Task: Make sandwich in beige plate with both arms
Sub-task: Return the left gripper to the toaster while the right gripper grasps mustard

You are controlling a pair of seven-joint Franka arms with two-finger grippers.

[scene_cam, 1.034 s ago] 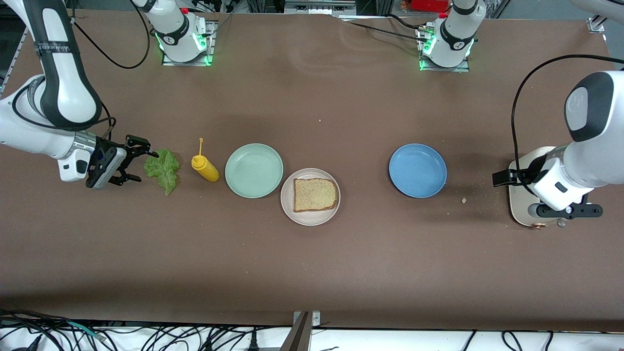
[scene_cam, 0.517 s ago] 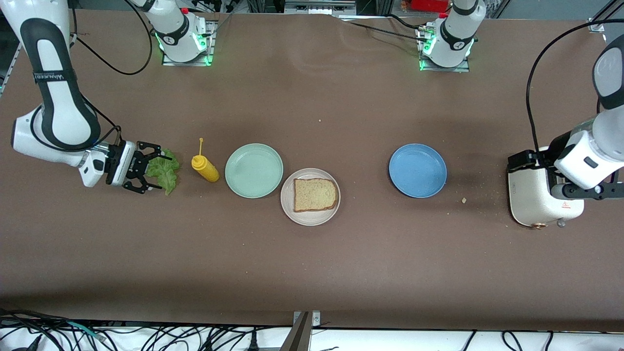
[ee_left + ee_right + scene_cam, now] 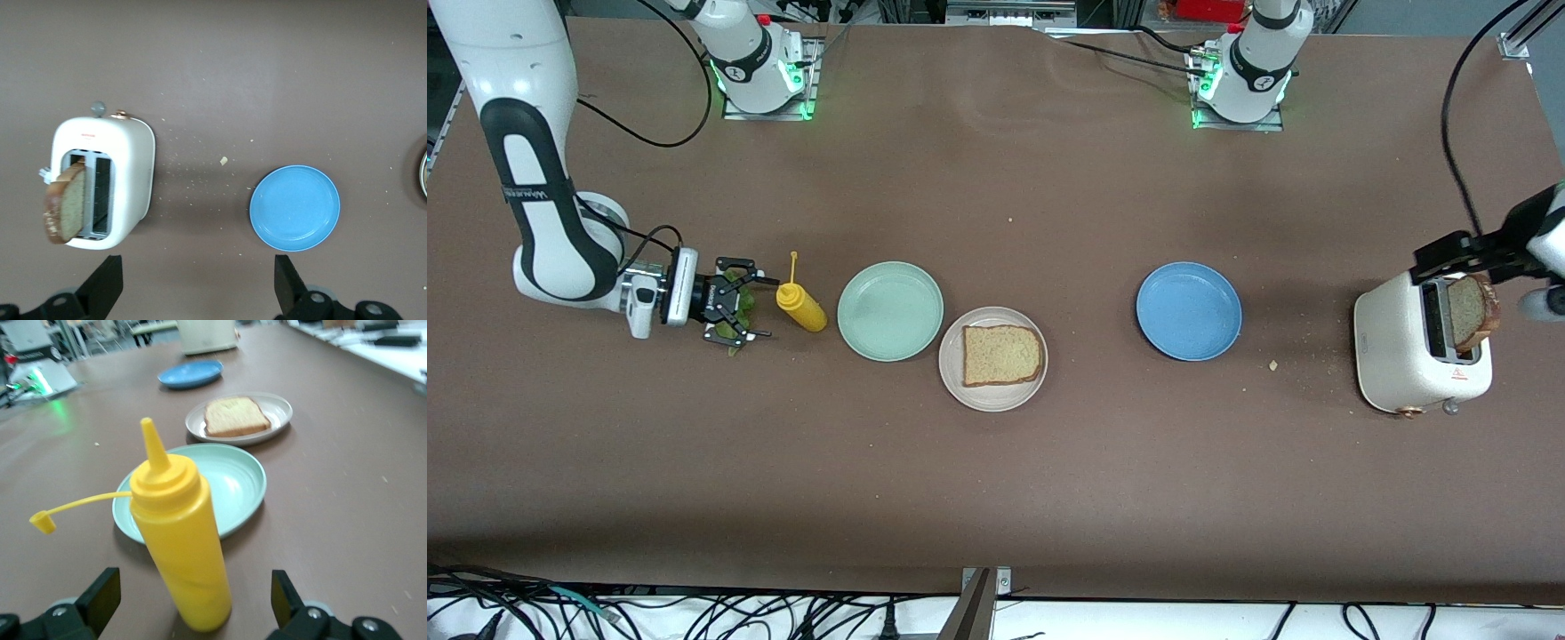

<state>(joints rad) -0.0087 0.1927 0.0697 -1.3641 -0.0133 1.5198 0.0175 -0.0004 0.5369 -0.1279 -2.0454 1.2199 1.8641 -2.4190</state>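
So the beige plate (image 3: 993, 391) sits about mid-table with 1 bread slice (image 3: 1001, 355) lying flat on it, crust all around, nothing stacked on top. It touches or nearly touches the mint-green plate (image 3: 889, 310), which lies a bit farther from the front camera and toward the right arm's end. The right gripper (image 3: 740, 304) is down low at the table, fingers spread wide, straddling the lettuce leaf (image 3: 740, 307) so only bits of green show between and under the black fingers (image 3: 734, 265); not clamped on it as far as I can see. Just beside it stands the yellow squeeze bottle (image 3: 802, 307), cap off and dangling on its little strap, and in the right wrist view that bottle (image 3: 180, 550) fills the middle with both fingertips wide on either side of it. The blue plate (image 3: 1189, 310) lies toward the left arm's end, with a crumb (image 3: 1272, 364) on the table near it. Next along is the white toaster (image 3: 1396, 364), with the 2nd bread slice (image 3: 1469, 311) sticking up out of 1 slot, tilted. The left gripper (image 3: 197, 283) hangs high over the tabletop beside the toaster and the blue plate, fingers wide apart, holding nothing; only its tips show in the left wrist view.
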